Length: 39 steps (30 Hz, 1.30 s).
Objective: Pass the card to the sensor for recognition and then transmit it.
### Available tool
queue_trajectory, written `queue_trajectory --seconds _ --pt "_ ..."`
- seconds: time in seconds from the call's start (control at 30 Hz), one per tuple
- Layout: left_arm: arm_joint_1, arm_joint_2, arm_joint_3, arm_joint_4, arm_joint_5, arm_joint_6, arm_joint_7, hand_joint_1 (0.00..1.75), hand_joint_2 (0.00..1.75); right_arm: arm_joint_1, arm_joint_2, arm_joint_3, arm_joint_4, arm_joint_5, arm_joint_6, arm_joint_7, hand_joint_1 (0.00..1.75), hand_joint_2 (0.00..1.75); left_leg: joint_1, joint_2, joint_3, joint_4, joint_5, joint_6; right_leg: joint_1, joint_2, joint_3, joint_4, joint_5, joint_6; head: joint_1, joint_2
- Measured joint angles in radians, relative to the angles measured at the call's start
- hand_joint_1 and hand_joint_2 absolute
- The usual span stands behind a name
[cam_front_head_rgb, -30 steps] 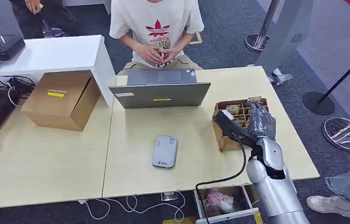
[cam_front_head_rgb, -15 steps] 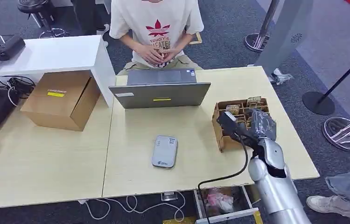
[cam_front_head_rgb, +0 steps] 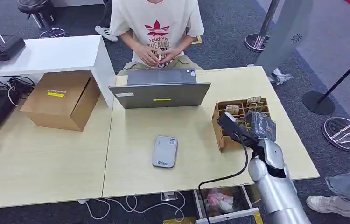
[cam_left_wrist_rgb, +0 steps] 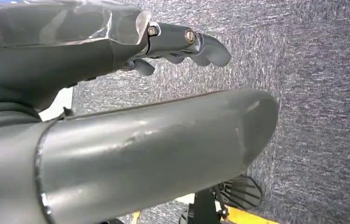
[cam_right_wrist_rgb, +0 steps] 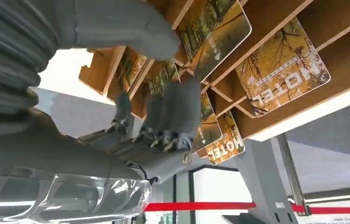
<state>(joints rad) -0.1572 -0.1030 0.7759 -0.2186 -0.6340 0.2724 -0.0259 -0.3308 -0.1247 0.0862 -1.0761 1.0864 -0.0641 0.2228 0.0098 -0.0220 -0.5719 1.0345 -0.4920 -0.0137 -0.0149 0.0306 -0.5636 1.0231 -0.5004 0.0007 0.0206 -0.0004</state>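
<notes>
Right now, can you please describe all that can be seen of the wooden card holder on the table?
The card holder is an open box of thin light-brown wood, split by partitions into small compartments. It stands on the pale table near its right edge, right of the grey sensor. Cards printed with autumn trees and the word HOTEL stand in the compartments. The right hand reaches into it, fingers among the cards.

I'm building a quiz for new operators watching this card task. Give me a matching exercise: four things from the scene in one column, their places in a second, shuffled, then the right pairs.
Things:
1. card reader
2. laptop
3. wooden card rack
4. cardboard box

Places:
A. under the right hand
B. far left of the table
C. mid-table, near the front edge
D. in front of the seated person

Pairs: 1-C, 2-D, 3-A, 4-B
</notes>
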Motion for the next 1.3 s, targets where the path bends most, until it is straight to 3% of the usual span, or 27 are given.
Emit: queue_trajectory --seconds 0.8,1.3 --pt "0.0 0.006 0.0 0.0 0.0 0.0 0.0 0.0 0.0 0.0 0.0 -0.005 0.0 -0.002 0.003 -0.003 0.1 1.75 0.0 0.0 0.0 0.0 0.0 0.0 0.0 0.0 0.0 0.0 0.0 0.0 0.0 0.0" --pt "0.011 0.006 0.0 0.0 0.004 0.002 0.0 0.0 0.0 0.022 0.0 -0.053 -0.013 -0.034 0.003 0.019 0.16 1.75 0.0 0.0 0.0 0.0 0.0 0.0 0.0 0.0 0.0 0.0 0.0 0.0 0.0 0.0"
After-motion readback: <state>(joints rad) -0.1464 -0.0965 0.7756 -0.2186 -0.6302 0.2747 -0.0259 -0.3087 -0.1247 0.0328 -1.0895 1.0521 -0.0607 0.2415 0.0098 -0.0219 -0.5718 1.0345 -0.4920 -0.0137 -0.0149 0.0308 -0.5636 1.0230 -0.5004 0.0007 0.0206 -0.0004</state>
